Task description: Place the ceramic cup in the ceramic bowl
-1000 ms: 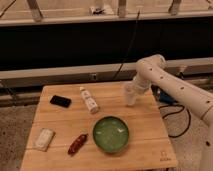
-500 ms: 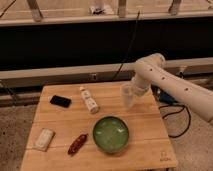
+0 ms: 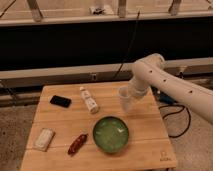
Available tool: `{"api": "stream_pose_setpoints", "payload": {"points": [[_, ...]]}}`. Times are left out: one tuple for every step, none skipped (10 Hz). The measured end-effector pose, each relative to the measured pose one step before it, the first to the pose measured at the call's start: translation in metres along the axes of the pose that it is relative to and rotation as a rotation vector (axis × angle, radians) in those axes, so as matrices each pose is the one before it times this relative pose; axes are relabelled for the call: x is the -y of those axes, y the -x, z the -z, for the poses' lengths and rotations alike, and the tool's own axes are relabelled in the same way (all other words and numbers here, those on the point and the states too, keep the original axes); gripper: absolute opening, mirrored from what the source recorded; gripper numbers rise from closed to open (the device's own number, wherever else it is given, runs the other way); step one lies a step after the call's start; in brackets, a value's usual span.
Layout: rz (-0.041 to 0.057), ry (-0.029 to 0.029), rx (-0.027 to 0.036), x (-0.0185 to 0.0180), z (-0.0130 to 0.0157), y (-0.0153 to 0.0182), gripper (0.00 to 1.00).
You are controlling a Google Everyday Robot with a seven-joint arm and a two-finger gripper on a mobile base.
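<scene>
The ceramic cup (image 3: 124, 99) is small and off-white. It hangs at the end of my white arm, above the right back part of the wooden table (image 3: 145, 127). My gripper (image 3: 129, 95) is shut on the ceramic cup and holds it off the tabletop. The ceramic bowl (image 3: 110, 134), wide with a glossy green inside, sits on the table in front of the cup and a little to its left. The bowl's inside holds nothing.
A white labelled bottle (image 3: 89, 99) lies left of the cup. A black phone (image 3: 60, 101) lies at the back left, a white packet (image 3: 44, 139) at the front left, and a red-brown packet (image 3: 77, 143) left of the bowl. Cables hang off the table's right side.
My gripper has moved a little to the left and up with the cup, closer to the bowl. Nothing else has moved.
</scene>
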Motion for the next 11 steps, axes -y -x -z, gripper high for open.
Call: {"api": "stream_pose_setpoints", "payload": {"points": [[0.00293, 0.00114, 0.00117, -0.00189, 0.00206, 0.00409, 0.00], [0.00852, 0.00283, 0.00406, -0.00495, 0.00272, 0.00905, 0.00], [0.00543, 0.00138, -0.00105, -0.00684, 0.00376, 0.00647, 0.00], [0.00307, 0.00206, 0.00027, -0.00580, 0.00224, 0.00469, 0.00], [0.00759, 0.00193, 0.00156, -0.00317, 0.00153, 0.00632, 0.00], [0.00849, 0.00249, 0.00144, -0.00516, 0.00126, 0.00936, 0.00], [0.00458, 0.00107, -0.00002, -0.00369, 0.00152, 0.00659, 0.00], [0.00444, 0.00218, 0.00036, -0.00358, 0.00105, 0.00597, 0.00], [0.00701, 0.00267, -0.00090, -0.00448, 0.00083, 0.00715, 0.00], [0.00760, 0.00166, 0.00090, -0.00385, 0.00016, 0.01077, 0.00], [0.00461, 0.00110, 0.00019, -0.00308, -0.00005, 0.00688, 0.00]]}}
